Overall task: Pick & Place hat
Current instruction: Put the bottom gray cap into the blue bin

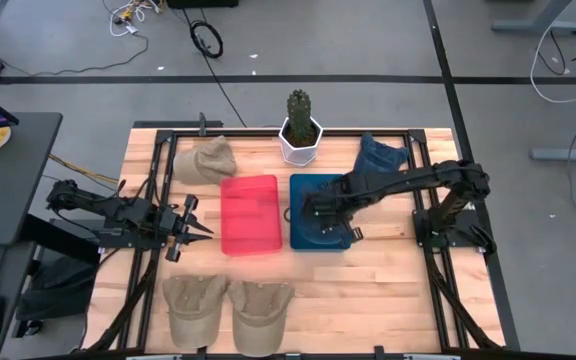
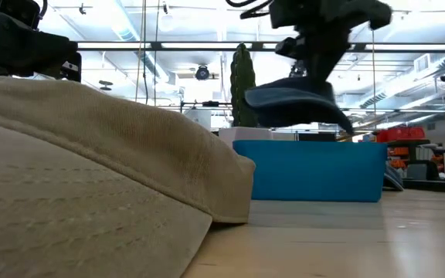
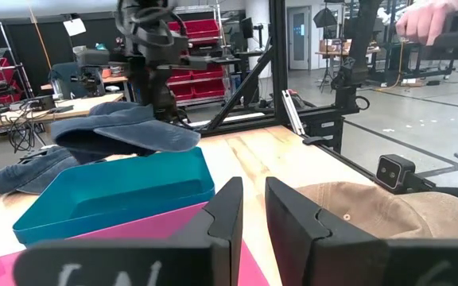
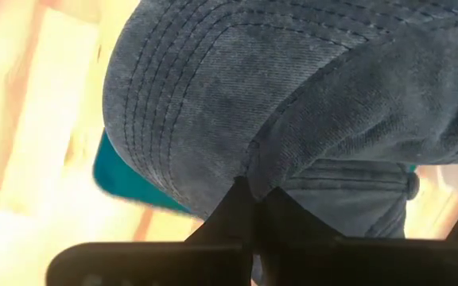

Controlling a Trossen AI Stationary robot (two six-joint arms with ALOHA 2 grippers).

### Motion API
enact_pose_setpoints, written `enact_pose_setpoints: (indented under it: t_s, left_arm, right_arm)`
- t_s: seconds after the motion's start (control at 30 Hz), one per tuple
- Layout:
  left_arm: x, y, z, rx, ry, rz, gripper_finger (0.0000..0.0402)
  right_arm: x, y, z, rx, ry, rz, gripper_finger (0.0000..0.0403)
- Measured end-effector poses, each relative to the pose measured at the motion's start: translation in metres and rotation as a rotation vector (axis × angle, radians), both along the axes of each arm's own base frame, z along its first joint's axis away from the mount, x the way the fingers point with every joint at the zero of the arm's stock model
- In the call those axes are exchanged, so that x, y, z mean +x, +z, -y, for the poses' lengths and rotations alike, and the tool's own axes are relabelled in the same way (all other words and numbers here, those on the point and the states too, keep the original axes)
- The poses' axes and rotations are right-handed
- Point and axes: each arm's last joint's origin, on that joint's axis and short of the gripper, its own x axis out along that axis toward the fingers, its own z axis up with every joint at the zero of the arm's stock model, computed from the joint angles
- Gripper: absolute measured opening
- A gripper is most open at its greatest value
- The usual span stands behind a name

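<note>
The right gripper [image 1: 308,208] is clamped tight with its arm stretched inward, while the left gripper [image 1: 200,228] waits slightly parted.

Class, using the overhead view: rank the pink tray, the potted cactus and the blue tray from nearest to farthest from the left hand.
1. Pink tray, just right of the left hand.
2. Blue tray, beyond the pink one.
3. Potted cactus, at the far edge.

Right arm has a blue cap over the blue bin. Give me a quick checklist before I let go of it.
1. Right gripper shut on the blue cap: ok.
2. Cap over the blue bin: ok.
3. Cap hanging clear above the bin's rim, seen in the low view: ok.
4. Inside of the bin free: cannot tell, the arm hides it.
5. Left gripper parked aside, beside the pink bin: ok.
6. Second blue cap lying outside the bin: ok.
</note>
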Motion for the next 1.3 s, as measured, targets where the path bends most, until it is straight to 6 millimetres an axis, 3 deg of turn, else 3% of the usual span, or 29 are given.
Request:
enact_pose_setpoints:
  t_s: [0.37, 0.8, 0.97, 1.3]
  left_arm:
    - [0.000, 0.000, 0.000, 0.000, 0.000, 0.000, 0.0060]
    - [0.000, 0.000, 0.000, 0.000, 0.000, 0.000, 0.0060]
    - [0.000, 0.000, 0.000, 0.000, 0.000, 0.000, 0.0060]
    - [0.000, 0.000, 0.000, 0.000, 0.000, 0.000, 0.0060]
  right_arm:
    - [0.010, -0.009, 0.011, 0.007, 0.059, 0.010, 0.0000]
    - [0.015, -0.073, 0.013, 0.055, 0.106, -0.131, 0.0000]
    - [0.017, -0.091, 0.019, 0.099, 0.075, -0.102, 0.0000]
    - [0.021, -0.094, 0.025, 0.107, 0.008, -0.046, 0.0005]
